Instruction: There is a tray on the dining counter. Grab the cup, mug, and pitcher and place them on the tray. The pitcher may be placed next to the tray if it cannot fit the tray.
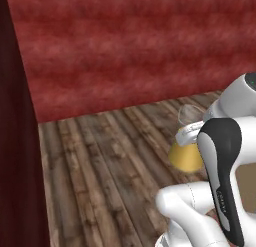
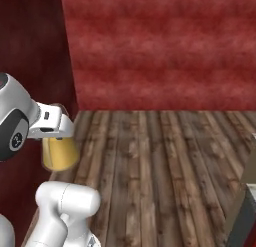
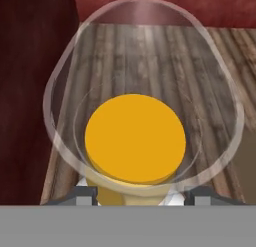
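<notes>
The clear glass pitcher (image 1: pixel 186 153), amber-yellow in its lower part, hangs in the air over a wooden plank floor. My gripper (image 1: pixel 192 133) is shut on it near the neck, at the end of the white arm. From the other side the pitcher (image 2: pixel 60 153) hangs under the gripper (image 2: pixel 56 128) at the left. Looking down from the hand, the pitcher's (image 3: pixel 135 138) round rim and amber bottom sit between the two fingertips (image 3: pixel 82 193) of the gripper (image 3: pixel 140 193). The tray, cup, mug and dining counter are out of view.
A red wall (image 2: pixel 160 51) closes the far side and a darker red wall (image 1: pixel 12 141) stands at the left. Wooden floor (image 2: pixel 160 171) lies ahead. A tan and grey furniture edge (image 2: pixel 245 206) shows at the lower right.
</notes>
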Controlling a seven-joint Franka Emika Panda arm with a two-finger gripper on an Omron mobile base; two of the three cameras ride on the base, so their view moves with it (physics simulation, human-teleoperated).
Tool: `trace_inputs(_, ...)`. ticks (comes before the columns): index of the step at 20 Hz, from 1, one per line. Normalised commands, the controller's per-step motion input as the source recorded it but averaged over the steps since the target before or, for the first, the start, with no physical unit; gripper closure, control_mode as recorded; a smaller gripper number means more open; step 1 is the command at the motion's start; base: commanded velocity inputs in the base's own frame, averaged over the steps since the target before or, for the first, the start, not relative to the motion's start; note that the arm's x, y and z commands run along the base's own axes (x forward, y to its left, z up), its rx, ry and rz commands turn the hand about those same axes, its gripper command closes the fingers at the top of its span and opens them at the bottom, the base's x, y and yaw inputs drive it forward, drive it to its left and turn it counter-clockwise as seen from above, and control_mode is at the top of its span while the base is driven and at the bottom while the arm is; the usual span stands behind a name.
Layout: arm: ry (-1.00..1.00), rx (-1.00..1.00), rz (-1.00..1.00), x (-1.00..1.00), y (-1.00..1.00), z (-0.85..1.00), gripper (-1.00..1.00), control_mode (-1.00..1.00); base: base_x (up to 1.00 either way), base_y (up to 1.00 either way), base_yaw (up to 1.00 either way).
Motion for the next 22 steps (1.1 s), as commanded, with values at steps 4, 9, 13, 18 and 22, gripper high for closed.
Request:
trace_inputs(4,0.0,0.0,0.0,0.0,0.0,0.0,1.0,1.0,1.0,0.09,-0.21)
trace_inputs(9,0.0,0.0,0.0,0.0,0.0,0.0,1.0,1.0,1.0,0.13,-0.27)
trace_inputs(13,0.0,0.0,0.0,0.0,0.0,0.0,1.0,1.0,1.0,0.13,-0.36)
trace_inputs(18,0.0,0.0,0.0,0.0,0.0,0.0,1.0,1.0,0.99,0.07,-0.47)
trace_inputs(22,0.0,0.0,0.0,0.0,0.0,0.0,1.0,1.0,0.97,0.07,-0.49)
